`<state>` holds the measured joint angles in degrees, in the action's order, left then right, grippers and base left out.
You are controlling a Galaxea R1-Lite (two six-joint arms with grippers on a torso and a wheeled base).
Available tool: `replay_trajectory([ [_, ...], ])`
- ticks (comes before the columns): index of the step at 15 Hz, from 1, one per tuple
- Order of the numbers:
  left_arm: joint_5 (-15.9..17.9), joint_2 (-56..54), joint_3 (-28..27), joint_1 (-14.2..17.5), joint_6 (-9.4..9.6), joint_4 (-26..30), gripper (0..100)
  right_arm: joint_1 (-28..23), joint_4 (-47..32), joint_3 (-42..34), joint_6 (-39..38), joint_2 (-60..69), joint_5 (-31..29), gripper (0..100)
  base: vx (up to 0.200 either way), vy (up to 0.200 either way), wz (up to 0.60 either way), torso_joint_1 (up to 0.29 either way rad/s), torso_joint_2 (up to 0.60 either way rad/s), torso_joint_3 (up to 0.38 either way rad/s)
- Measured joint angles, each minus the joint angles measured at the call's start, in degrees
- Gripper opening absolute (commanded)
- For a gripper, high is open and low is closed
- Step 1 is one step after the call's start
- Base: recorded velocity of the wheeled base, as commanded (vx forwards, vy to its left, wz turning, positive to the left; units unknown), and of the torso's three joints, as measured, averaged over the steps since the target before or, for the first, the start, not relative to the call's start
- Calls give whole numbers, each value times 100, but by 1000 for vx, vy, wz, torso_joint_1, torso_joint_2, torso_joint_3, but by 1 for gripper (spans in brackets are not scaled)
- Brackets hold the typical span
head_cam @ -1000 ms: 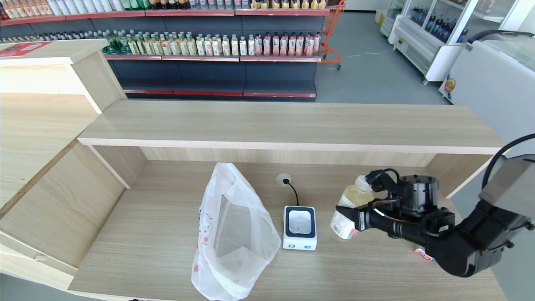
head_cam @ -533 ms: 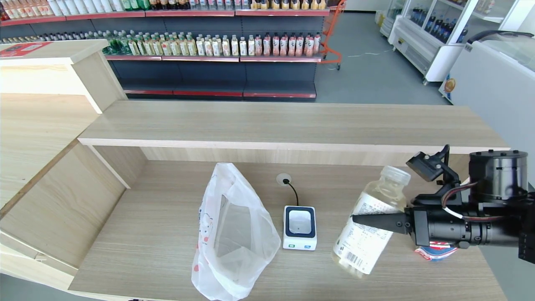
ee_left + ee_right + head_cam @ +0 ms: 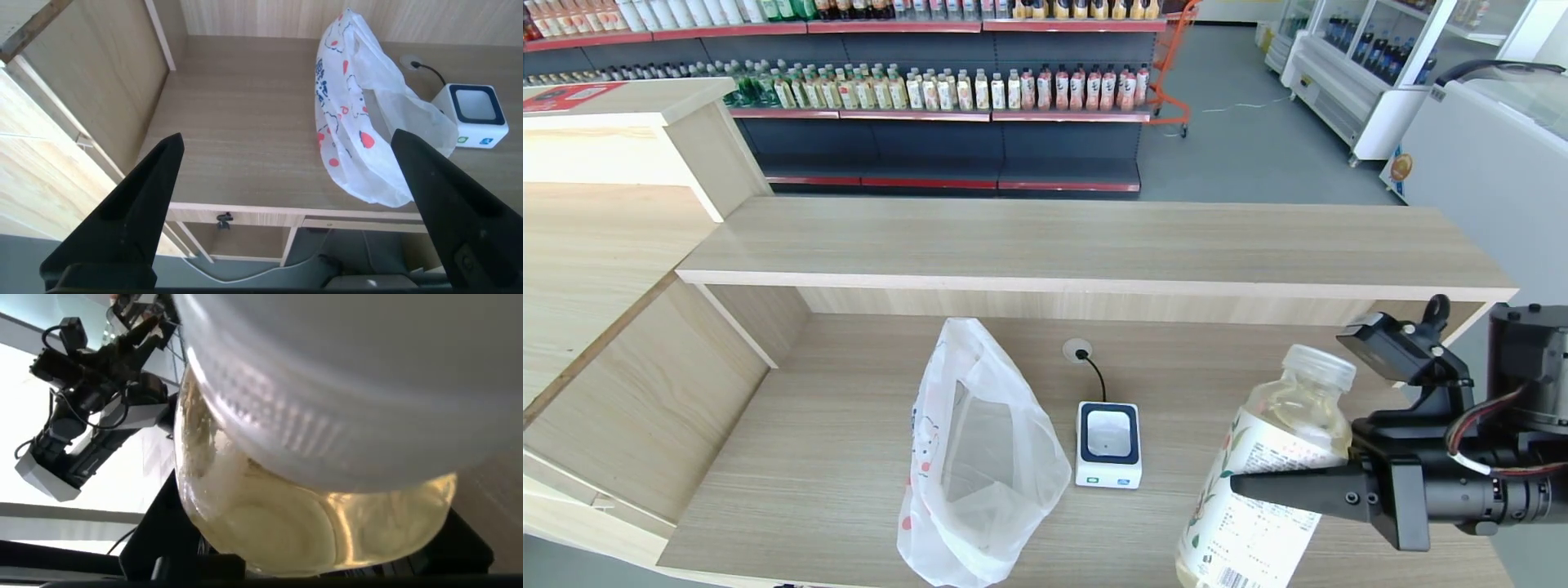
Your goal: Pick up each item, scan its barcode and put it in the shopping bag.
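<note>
Bottle (image 3: 1270, 482) is in the right gripper (image 3: 1245, 483), to the right of the scanner (image 3: 1107, 443) & nearer the robot than it. Clear plastic, pale yellow drink, white cap (image 3: 1313, 366), printed label (image 3: 1250, 523) w/ barcode (image 3: 1232, 578) at its low end. It's tilted: cap end up & leaning away from the scanner, base end low & cut off by the pic edge, so can't tell if it touches the counter (image 3: 809, 457). The gripper's fingers pinch the bottle across its upper body. One dark finger (image 3: 1298, 490) lies over the label; the other is hidden behind. From the right wrist, very close: ribbed cap (image 3: 343, 376) & yellow drink in the bottle (image 3: 327, 506) below it.

Scanner is a small white box, dark-framed window facing up. Black cable (image 3: 1094, 371) runs from its far side to a round hole (image 3: 1077, 349) in the counter.

Shopping bag (image 3: 976, 457) stands just left of the scanner, thin white plastic w/ red print, mouth open upward.

Left gripper (image 3: 288, 140) hangs above the counter's near edge, well apart from the scanner (image 3: 476, 114), on the far side of the bag (image 3: 359, 122) from it. Its fingers are spread wide apart.

Beyond the scanner: raised ledge (image 3: 1094, 245), then shelves (image 3: 931, 90) of drinks & freezers (image 3: 1462, 122).
</note>
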<state>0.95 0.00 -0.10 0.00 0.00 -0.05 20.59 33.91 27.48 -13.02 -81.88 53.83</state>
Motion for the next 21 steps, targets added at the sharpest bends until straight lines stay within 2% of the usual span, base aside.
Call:
replay_trajectory([
  [7, 0, 0, 0, 0, 0, -2, 100, 330, -145, -227, 165, 199, -55, 0, 0, 0, 0, 0, 0, 0],
  [12, 2, 0, 0, 0, 0, 0, 100, 361, -624, -278, 750, 215, -62, 0, 0, 0, 0, 0, 0, 0],
  [16, 2, 0, 0, 0, 0, 0, 100, 344, -611, -243, 842, 245, -172, 0, 0, 0, 0, 0, 0, 0],
  [18, 0, 0, 0, 0, 0, 0, 100, 305, -578, -223, 1370, 219, -499, 0, 0, 0, 0, 0, 0, 0],
  [21, 2, 0, 0, 0, 0, -2, 100, -141, -187, -212, 2708, -141, -646, 0, 0, 0, 0, 0, 0, 0],
])
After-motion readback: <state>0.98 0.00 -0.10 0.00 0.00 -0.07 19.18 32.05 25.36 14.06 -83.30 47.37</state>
